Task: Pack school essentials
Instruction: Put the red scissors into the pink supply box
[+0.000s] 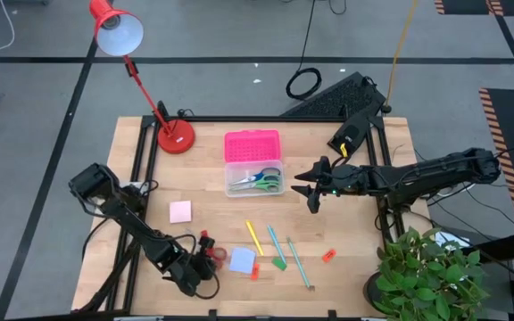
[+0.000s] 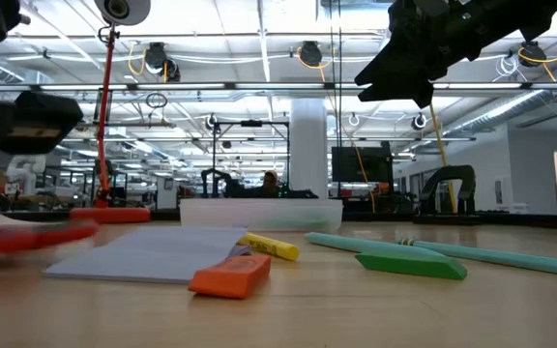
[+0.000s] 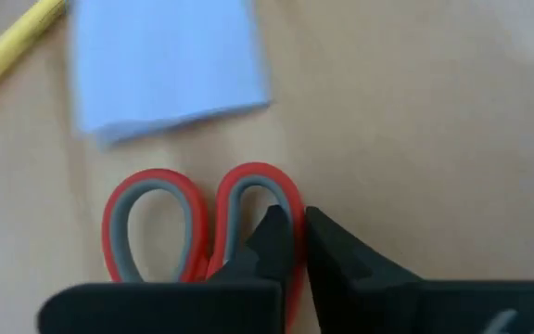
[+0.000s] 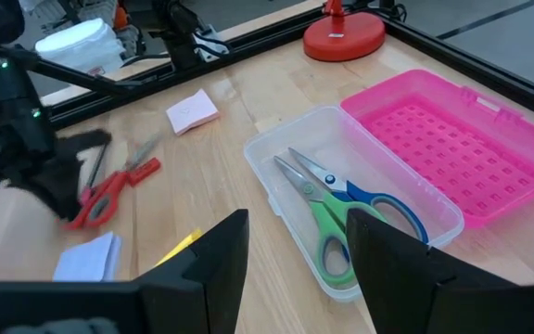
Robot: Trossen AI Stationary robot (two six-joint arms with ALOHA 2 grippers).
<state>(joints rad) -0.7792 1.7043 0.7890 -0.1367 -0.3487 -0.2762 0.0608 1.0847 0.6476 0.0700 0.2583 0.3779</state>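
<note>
We see the red scissors (image 3: pixel 202 223) held by the left gripper just above the wooden desk (image 1: pixel 346 267), near its front left; their oval loops are red with grey lining. The left gripper (image 3: pixel 290 237) is at these loops, one dark finger tip set inside a loop and the other just outside it, so its narrow jaws straddle the loop's red rim. Just beside the loops lies the pale blue pad (image 1: pixel 242 259), a flat square of paper, and a yellow pencil (image 1: pixel 254 238) slants nearby.

Farther right lie two thin teal pencils (image 1: pixel 294 259), a green eraser (image 1: pixel 279 264) shaped like a wedge, and a small red eraser (image 1: pixel 328 256). A pink pad (image 1: pixel 180 211) lies apart toward the left.

In the desk's middle stands a clear plastic box (image 4: pixel 290 148) with rounded corners; inside it rest green scissors (image 4: pixel 327 237) and blue scissors (image 4: pixel 369 199), their steel blades overlapping. Its pink lid (image 4: pixel 452 139) is thrown back, dimpled in a grid.

The right gripper (image 1: pixel 311 191) hangs in the air just right of the box, its fingers spread wide and holding nothing.

A red lamp (image 1: pixel 175 135) with a round base stands at the back left.
</note>
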